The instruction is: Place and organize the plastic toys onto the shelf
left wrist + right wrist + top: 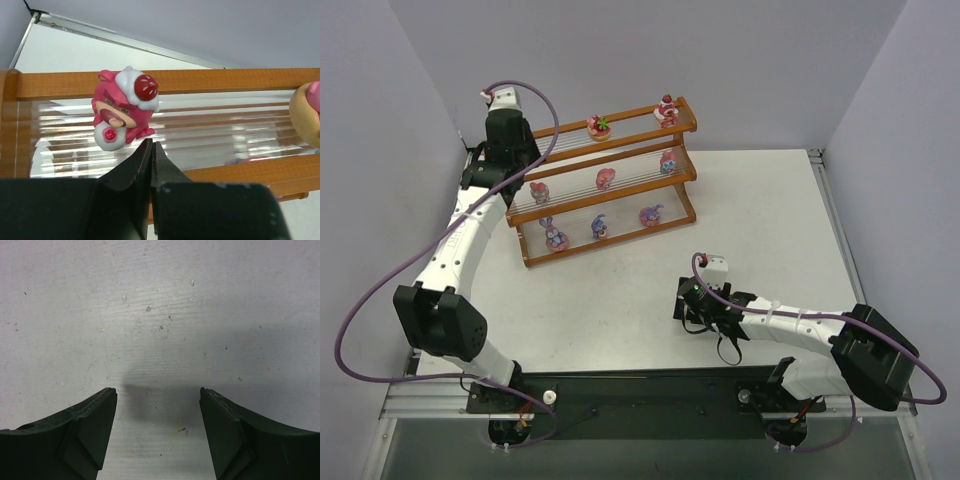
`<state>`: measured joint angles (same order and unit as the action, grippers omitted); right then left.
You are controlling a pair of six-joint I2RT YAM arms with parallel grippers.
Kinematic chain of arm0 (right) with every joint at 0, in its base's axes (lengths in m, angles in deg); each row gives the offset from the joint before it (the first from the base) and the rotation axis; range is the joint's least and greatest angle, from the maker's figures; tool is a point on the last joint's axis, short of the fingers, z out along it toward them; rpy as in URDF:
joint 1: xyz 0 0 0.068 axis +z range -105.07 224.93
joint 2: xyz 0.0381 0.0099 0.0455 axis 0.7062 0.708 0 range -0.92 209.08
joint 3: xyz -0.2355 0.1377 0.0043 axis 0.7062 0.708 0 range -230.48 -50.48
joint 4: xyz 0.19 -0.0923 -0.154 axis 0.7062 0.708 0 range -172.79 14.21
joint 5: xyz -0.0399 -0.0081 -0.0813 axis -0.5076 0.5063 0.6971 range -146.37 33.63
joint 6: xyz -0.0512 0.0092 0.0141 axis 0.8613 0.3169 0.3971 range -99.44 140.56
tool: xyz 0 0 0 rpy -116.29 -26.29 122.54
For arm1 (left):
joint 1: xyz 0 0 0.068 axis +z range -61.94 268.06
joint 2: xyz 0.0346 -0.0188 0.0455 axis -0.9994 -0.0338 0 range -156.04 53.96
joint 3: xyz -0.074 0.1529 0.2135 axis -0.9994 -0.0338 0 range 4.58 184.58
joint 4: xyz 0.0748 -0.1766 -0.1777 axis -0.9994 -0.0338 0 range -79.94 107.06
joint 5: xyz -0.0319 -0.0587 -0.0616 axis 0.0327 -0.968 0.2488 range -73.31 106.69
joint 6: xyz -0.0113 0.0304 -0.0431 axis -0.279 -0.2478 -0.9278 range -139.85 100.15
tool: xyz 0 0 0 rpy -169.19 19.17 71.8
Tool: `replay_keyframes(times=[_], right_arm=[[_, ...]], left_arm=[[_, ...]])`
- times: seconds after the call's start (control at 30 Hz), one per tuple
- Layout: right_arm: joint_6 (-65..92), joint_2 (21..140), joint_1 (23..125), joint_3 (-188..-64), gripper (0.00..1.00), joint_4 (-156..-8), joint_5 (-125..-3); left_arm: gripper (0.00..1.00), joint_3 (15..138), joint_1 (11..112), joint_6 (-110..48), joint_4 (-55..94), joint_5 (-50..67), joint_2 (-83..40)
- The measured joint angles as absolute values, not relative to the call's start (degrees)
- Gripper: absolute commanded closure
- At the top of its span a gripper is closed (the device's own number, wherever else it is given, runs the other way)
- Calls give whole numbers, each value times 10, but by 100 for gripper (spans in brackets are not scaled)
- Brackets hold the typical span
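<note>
The shelf stands at the back of the table with orange-brown rails and pale rod tiers. Several toys stand on it, such as a pink one on the top tier and a purple bunny on the bottom tier. My left gripper is at the top tier's left end. In the left wrist view it is shut and empty, its tips just below and right of a pink-red bear toy resting tilted on the rods. My right gripper is open and empty over bare table, also seen from above.
A tan and pink toy stands on the same tier to the right of the bear. The shelf's wooden back rail runs behind them. Grey walls close in the table's back and sides. The right arm lies low at the near right.
</note>
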<state>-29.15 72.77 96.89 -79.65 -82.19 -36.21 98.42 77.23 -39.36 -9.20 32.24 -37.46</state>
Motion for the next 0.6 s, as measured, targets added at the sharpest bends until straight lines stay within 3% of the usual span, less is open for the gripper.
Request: replay_keyframes(times=[0.6], right_arm=[[-291, 741, 969, -802, 32, -824, -363]], left_arm=[[87, 965, 813, -421, -101, 328, -237]])
